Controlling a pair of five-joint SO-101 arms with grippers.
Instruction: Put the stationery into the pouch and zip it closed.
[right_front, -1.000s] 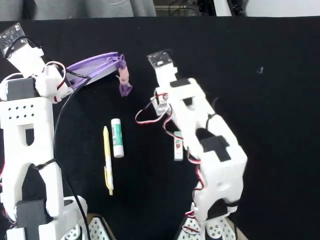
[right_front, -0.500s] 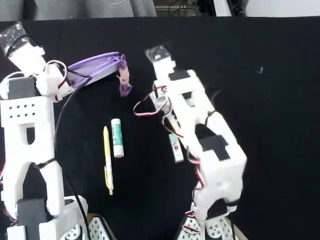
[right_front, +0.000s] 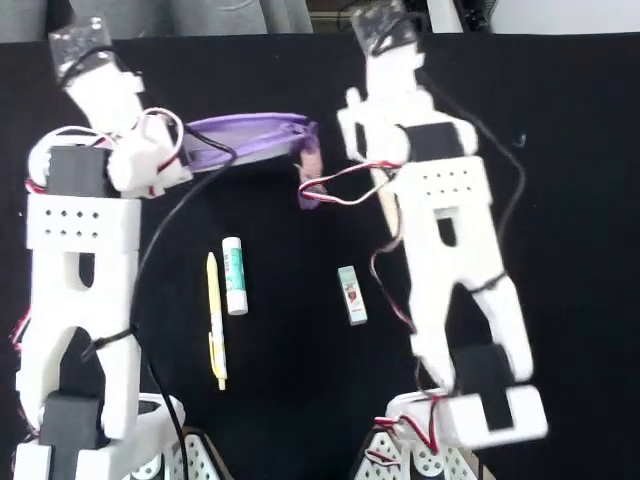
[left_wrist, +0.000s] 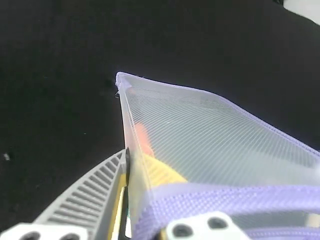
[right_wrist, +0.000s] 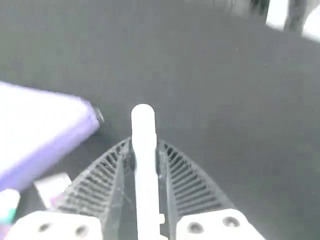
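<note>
The right gripper (right_wrist: 144, 144) clenches a white pen (right_wrist: 143, 117) lengthwise between its jaws, with the purple pouch (right_front: 250, 140) just beside it at nine o'clock (seen from above). The left gripper (left_wrist: 129, 167) grasps the pouch's left end by its edge. A glue stick (right_front: 233, 275), yellow pen (right_front: 215, 320) and eraser (right_front: 352, 295) lie on the black table (right_front: 560, 250) at six o'clock of the pouch.

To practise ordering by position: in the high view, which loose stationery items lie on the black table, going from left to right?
Slim yellow pen → white glue stick with a green label → small white rectangular block.
</note>
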